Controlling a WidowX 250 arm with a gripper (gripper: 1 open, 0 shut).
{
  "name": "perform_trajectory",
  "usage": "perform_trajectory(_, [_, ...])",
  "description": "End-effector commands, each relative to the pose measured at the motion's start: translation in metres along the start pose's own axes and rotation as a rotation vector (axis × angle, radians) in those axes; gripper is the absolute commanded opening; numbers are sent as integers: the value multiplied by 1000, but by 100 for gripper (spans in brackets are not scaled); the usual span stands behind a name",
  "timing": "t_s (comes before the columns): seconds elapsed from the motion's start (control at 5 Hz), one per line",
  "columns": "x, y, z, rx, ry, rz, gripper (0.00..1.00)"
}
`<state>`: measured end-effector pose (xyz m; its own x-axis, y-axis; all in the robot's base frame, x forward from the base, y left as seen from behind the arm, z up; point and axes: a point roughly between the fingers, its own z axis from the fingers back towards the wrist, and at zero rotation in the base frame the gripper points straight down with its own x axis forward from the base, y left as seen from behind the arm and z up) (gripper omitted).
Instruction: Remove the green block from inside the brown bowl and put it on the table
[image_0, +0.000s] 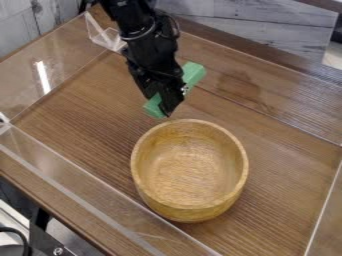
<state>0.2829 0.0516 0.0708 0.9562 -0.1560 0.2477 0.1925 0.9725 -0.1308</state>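
Observation:
My gripper (164, 106) points steeply down just beyond the far rim of the brown bowl (190, 168) and is shut on the green block (182, 84). The block sticks out to the upper right of the black fingers, tilted, and is held a little above the table (80, 110). The bowl is round, light tan wood with a pale inside, and nothing lies in it. It stands in front of the gripper, toward the lower right of the view.
Low clear acrylic walls (60, 175) run along the table's edges at the left, the front and the back. Open wood-grain surface lies to the left of the arm and to the right behind the bowl. A grey wood-plank wall rises behind the table.

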Motion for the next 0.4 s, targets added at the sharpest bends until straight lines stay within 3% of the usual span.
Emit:
perform_trajectory(0.0, [15,9,11,26,-55,1,0])
perform_trajectory(0.2, [17,11,9,24,-55,5,0])
